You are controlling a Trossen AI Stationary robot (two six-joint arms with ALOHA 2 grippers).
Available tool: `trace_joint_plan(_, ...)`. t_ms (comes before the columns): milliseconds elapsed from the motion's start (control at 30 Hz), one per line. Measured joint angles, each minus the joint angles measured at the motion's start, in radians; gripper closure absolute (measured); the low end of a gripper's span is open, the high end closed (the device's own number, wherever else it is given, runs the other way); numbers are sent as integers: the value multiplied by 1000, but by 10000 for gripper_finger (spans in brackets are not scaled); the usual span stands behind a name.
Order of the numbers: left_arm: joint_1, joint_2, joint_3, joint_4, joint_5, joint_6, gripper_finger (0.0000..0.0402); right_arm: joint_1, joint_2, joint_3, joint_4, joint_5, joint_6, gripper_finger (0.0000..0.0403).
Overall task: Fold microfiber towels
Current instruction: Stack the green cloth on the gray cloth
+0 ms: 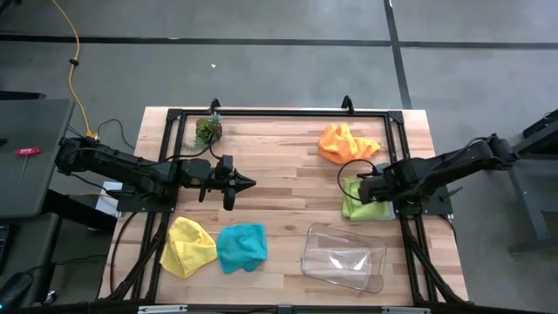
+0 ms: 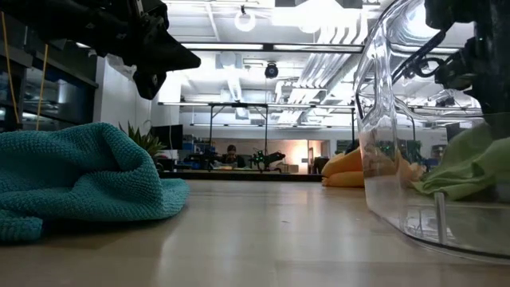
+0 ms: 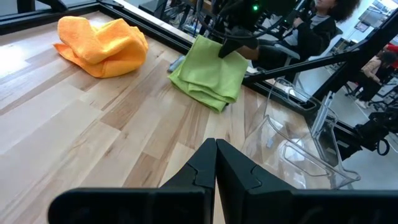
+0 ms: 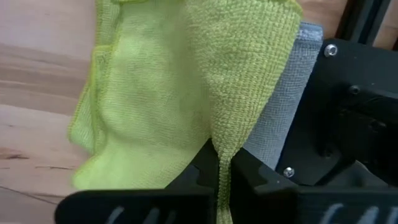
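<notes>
1. The right tool (image 4: 219, 171) is clenched on a pinched corner of the lime towel (image 4: 168, 93); the cloth runs down between its two dark fingers in the right wrist view.
2. That towel (image 1: 359, 201) lies at the right edge of the tabletop (image 1: 279, 187), just behind the clear tray (image 1: 343, 257) and in front of the orange towel (image 1: 346, 142).
3. A grey towel (image 4: 283, 106) shows under the lime one, against the black frame.
4. The lime towel looks partly doubled over, with layered edges in the left wrist view (image 3: 208, 78), so the step in hand seems to be the fold of this second towel.
5. The left tool (image 1: 242, 184) hangs over the middle of the tabletop, clenched shut and empty, pointing toward the right side.
6. The yellow towel (image 1: 187, 247) and the teal towel (image 1: 241, 247) lie crumpled side by side at the front left, touching or nearly so; the orange one is crumpled too. All three look unfolded.
7. Next move, as I judge it: carry the pinched corner across to the opposite edge, lay it flat, then release.
8. The grey towel beneath may drag along with the lime one.
9. The left tool could pin the far edge of the lime towel to keep it from sliding.
</notes>
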Motion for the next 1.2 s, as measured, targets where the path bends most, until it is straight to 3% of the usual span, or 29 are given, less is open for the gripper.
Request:
trace_joint_plan(467,0,0,0,0,0,0,401,-1,101,1,-3,-27,-8,403)
trace_joint_plan(1200,0,0,0,0,1,28,401,52,618,2,-14,-1,51,403)
